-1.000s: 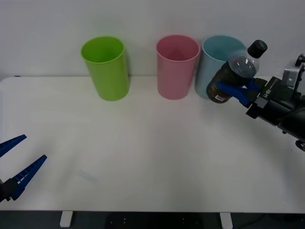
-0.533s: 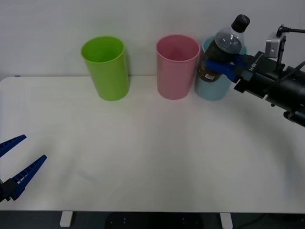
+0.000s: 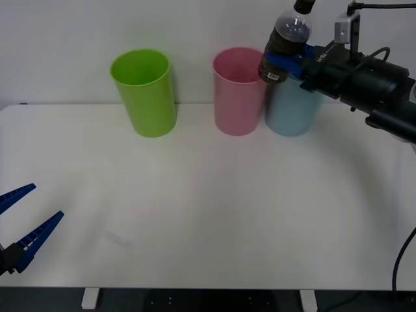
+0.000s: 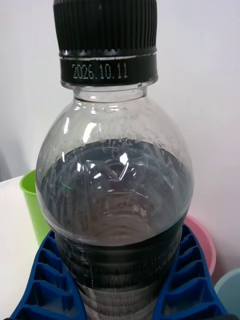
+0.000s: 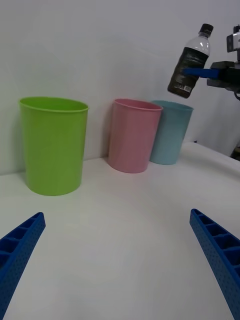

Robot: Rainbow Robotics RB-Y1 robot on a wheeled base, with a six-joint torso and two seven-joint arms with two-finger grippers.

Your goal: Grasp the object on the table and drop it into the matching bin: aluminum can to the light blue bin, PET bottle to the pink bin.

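My right gripper (image 3: 286, 62) is shut on the PET bottle (image 3: 284, 40), a small dark-tinted clear bottle with a black cap, and holds it up in the air, tilted. The bottle hangs between the rims of the pink bin (image 3: 241, 91) and the light blue bin (image 3: 294, 110). In the right wrist view the bottle (image 4: 115, 200) sits between the blue fingers (image 4: 45, 280). The left wrist view shows the bottle (image 5: 190, 62) high above the pink bin (image 5: 132, 142) and the light blue bin (image 5: 172, 132). My left gripper (image 3: 19, 224) stands open, well above the table's front left.
A lime green bin (image 3: 144, 92) stands left of the pink one, all three in a row at the back of the white table (image 3: 208, 208). A white wall rises right behind them.
My right gripper has carried the bottle up and to the left, from in front of the light blue bin to above the gap between the pink and blue rims. The left arm has not moved.
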